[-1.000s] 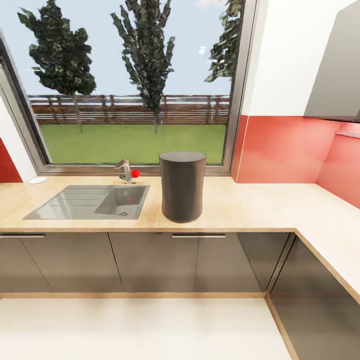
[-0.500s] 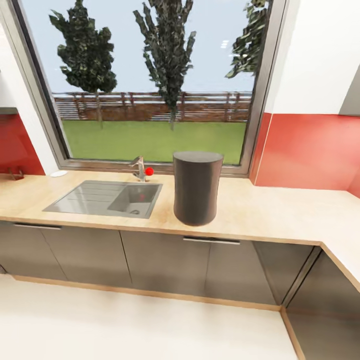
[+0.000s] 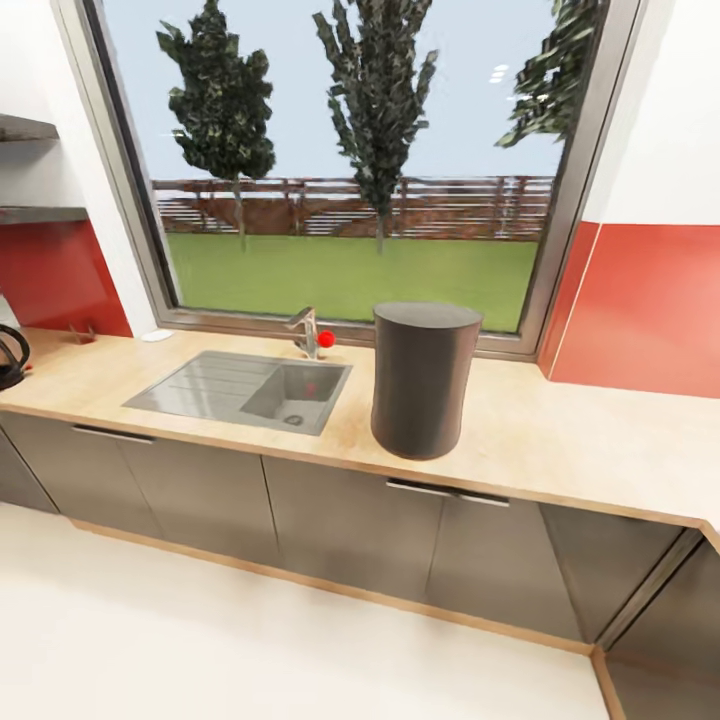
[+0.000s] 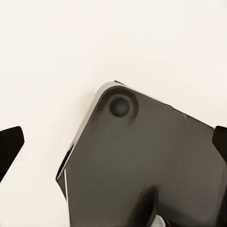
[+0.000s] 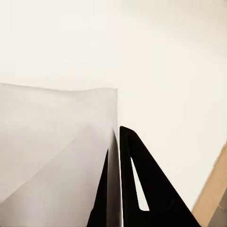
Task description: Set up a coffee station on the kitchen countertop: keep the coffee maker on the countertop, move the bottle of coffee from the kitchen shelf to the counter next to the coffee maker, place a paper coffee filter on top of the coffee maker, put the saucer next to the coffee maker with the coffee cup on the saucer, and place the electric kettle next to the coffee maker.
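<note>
The right hand [image 5: 115, 142], pinching a pale creased sheet that looks like the paper coffee filter [image 5: 56, 142], hangs low, so the upright coffee maker [image 3: 422, 380] on the counter [image 3: 560, 440] lies ahead and above it, probably nearer than to the spread, empty left hand [image 4: 116, 142].

No legible text, label, brand or number on anything here

coffee maker [image 3: 424, 378]: 1 | electric kettle [image 3: 10, 356]: 1 | sink [image 3: 243, 388]: 1 | shelves [image 3: 30, 170]: 2

kitchen: wood countertop [image 3: 560, 440] over grey cabinets [image 3: 330, 510], sink [image 3: 245, 388] (tap behind), garden window [image 3: 370, 160].
</note>
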